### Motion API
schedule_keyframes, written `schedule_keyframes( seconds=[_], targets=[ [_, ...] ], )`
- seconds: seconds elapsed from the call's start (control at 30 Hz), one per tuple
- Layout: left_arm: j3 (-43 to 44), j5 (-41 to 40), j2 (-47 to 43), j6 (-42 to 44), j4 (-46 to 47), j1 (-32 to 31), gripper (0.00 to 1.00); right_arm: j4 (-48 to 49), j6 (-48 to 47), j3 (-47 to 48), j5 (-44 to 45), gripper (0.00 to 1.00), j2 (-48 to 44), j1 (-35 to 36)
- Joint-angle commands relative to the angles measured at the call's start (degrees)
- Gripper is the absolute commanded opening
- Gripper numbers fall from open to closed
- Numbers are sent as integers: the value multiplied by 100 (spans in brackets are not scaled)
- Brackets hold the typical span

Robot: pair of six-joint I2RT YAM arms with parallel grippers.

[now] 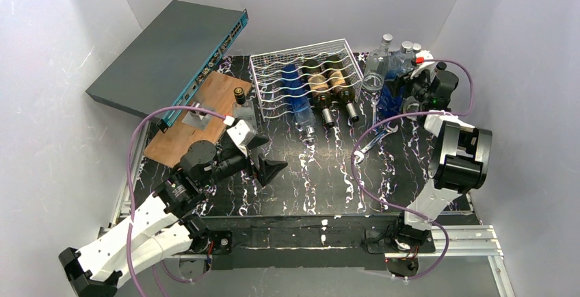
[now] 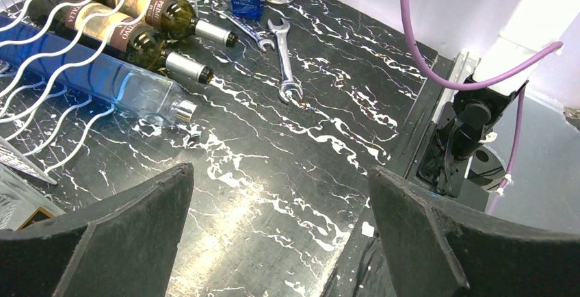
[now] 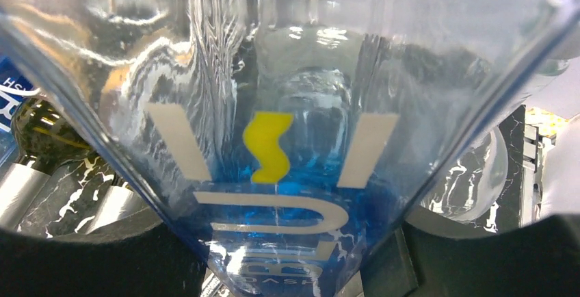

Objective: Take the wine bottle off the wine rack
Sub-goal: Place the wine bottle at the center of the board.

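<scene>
Right end effector [image 3: 287,266] is clamping a blue bottle [image 3: 287,105] with a yellow squiggle; left end effector [image 2: 280,228] is gaping, "PRIMI"-labelled wine bottle [image 2: 147,4] ahead-left.

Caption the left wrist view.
Left gripper, jaws open, above black marbled table; dark glass wine bottles in white wire rack.

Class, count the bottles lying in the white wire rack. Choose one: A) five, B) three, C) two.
B: the wine rack cradles one blue bottle and two dark wine bottles, side by side.
</scene>
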Motion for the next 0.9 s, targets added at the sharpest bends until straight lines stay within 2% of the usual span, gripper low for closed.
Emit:
schedule_keyframes(
  seconds=[0.0,0.2,0.5,0.87],
  targets=[
    [-18,-70,-120,-46,43,-17,98,652,-167,-58,253,27,-534,176],
    [-44,-105,-284,-34,-70,-19,98,548,-99,-260,606,38,-672,179],
    [-64,-127,-411,-96,-69,-22,98,454,-119,-584,909,62,-856,177],
    [150,-209,-252,-355,-543,-23,98,71,-125,-696,1136,91,-1023,151]
  ],
)
